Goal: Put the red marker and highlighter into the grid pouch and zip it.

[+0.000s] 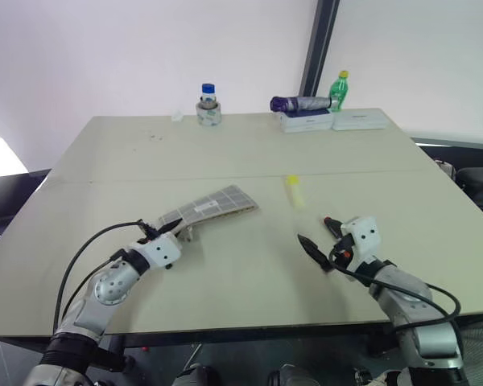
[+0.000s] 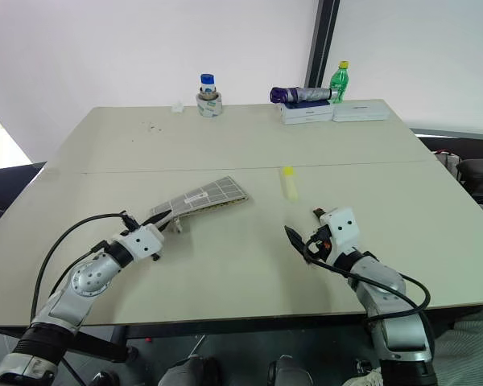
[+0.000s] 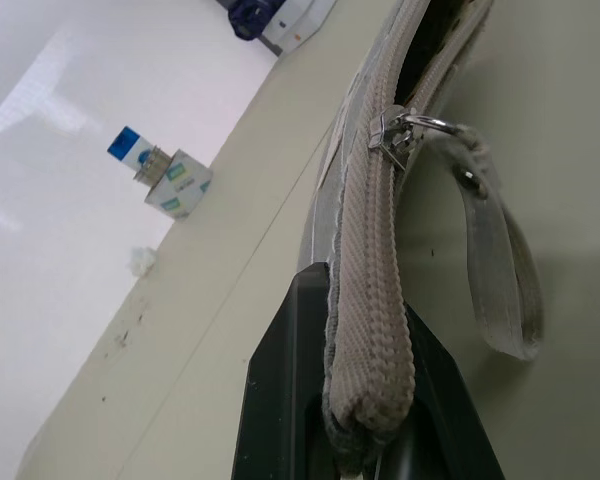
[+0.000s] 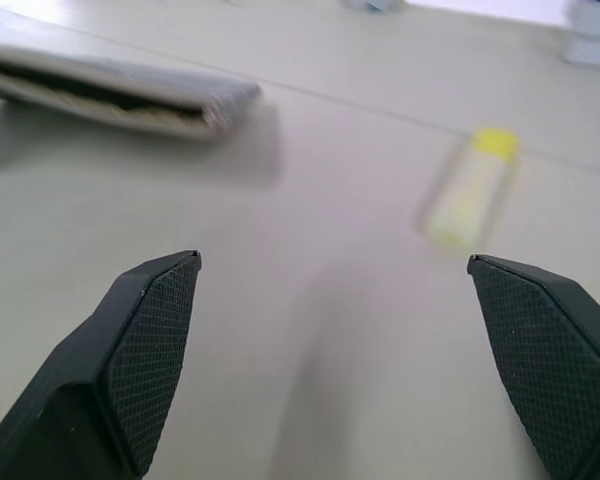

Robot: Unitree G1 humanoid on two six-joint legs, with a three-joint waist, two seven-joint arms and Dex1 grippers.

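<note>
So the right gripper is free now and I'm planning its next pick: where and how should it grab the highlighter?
Probably across the pale barrel of the highlighter, below its yellow cap, coming down from above: it lies flat and alone on the table, long axis pointing away. The right gripper stands open nearby.

A plain office or lab room is shown. A large beige table (image 1: 225,153) is set against bare white walls (image 1: 129,48).

The grid pouch (image 1: 213,206), grey with white lines, was raised at its near-left end, mouth partly unzipped; the highlighter (image 1: 294,191) lay right of it.
</note>
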